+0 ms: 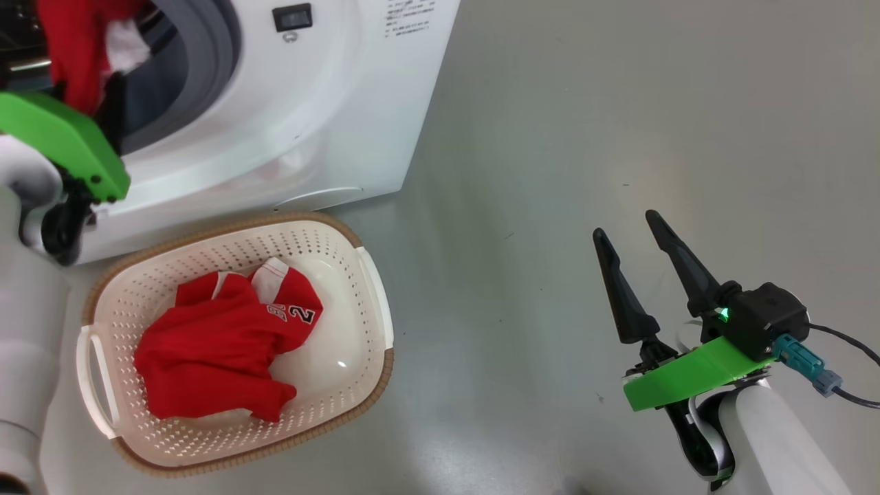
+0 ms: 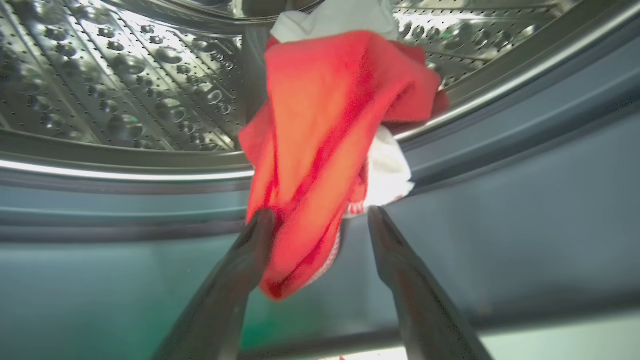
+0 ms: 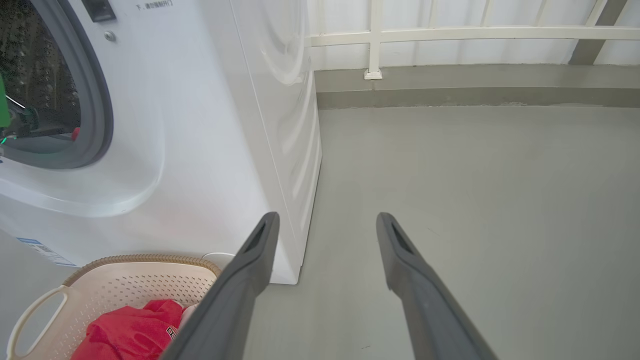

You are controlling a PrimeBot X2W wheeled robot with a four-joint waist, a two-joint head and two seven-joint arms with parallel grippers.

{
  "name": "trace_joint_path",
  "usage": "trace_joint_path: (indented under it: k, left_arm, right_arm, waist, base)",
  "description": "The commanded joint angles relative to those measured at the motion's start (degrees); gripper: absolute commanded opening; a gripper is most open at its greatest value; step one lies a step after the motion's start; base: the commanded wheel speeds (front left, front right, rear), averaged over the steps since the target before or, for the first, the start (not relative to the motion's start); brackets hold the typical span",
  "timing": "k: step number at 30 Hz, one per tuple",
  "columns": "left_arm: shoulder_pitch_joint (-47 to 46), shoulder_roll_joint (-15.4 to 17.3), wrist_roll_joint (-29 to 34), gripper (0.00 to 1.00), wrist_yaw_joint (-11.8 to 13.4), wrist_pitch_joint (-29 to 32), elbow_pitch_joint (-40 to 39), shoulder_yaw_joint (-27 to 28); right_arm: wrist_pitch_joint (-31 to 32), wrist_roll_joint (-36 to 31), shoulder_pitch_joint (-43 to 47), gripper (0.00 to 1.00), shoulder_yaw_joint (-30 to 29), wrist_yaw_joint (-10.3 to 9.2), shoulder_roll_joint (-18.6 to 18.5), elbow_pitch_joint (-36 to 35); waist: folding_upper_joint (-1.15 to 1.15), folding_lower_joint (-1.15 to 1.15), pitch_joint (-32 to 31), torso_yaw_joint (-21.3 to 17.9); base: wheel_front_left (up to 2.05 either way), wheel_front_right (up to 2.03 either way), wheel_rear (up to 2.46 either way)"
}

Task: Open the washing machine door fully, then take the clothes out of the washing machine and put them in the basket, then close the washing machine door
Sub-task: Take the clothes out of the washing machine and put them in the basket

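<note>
The washing machine (image 1: pixel 330 103) stands at the top left with its mouth uncovered; its door is out of view. One of the red clothes (image 2: pixel 320 125), with a white panel, hangs from the steel drum (image 2: pixel 125 75) over the grey gasket (image 2: pixel 500 165). My left gripper (image 2: pixel 320 214) is open at the mouth, with the cloth's lower end between its fingers and touching the left one. Another red garment (image 1: pixel 206 344) with a white 2 lies in the basket (image 1: pixel 206 230) in front of the machine. My right gripper (image 1: pixel 625 225) hovers open over the floor to the right, holding nothing.
Grey floor (image 1: pixel 619 103) spreads wide to the right of the machine and the basket. A low kerb and a white railing (image 3: pixel 450 34) close the floor off behind. A black cable (image 1: pixel 852 344) trails from my right wrist.
</note>
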Motion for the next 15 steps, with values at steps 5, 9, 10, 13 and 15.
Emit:
trace_joint_path:
  k: [5,9,10,13,15]
  left_arm:
    - [-1.91,3.6,2.47,0.0,1.01,-3.18,3.76,-1.0]
    - [-2.92,3.58,3.25,0.0,1.59,-5.96,5.34,-1.67]
    - [-3.12,3.51,3.37,0.0,1.56,-6.9,5.52,-1.8]
    - [-3.52,3.09,3.51,0.0,1.44,-9.63,5.97,-2.04]
    - [-3.66,2.86,3.43,0.0,1.45,-11.78,6.22,-1.97]
  right_arm:
    - [-0.37,0.62,1.3,1.0,1.72,0.35,-0.46,-1.15]
    - [-0.37,0.94,1.25,1.0,1.92,0.35,-0.4,-1.15]
    - [-0.37,1.0,1.2,1.0,1.94,0.35,-0.4,-1.12]
    - [-0.37,1.13,1.04,1.0,1.88,0.35,-0.44,-0.94]
    - [-0.37,1.18,0.81,1.0,1.89,0.35,-0.44,-0.84]
  waist:
    - [0.0,0.0,0.24,-0.48]
    - [0.0,0.0,0.5,-0.36]
    - [0.0,0.0,0.53,-0.3]
    - [0.0,0.0,0.54,-0.01]
    - [0.0,0.0,0.43,0.23]
  base:
    - [0.0,0.0,0.0]
    - [0.0,0.0,0.0]
    - [0.0,0.0,0.0]
    - [0.0,0.0,0.0]
    - [0.0,0.0,0.0]
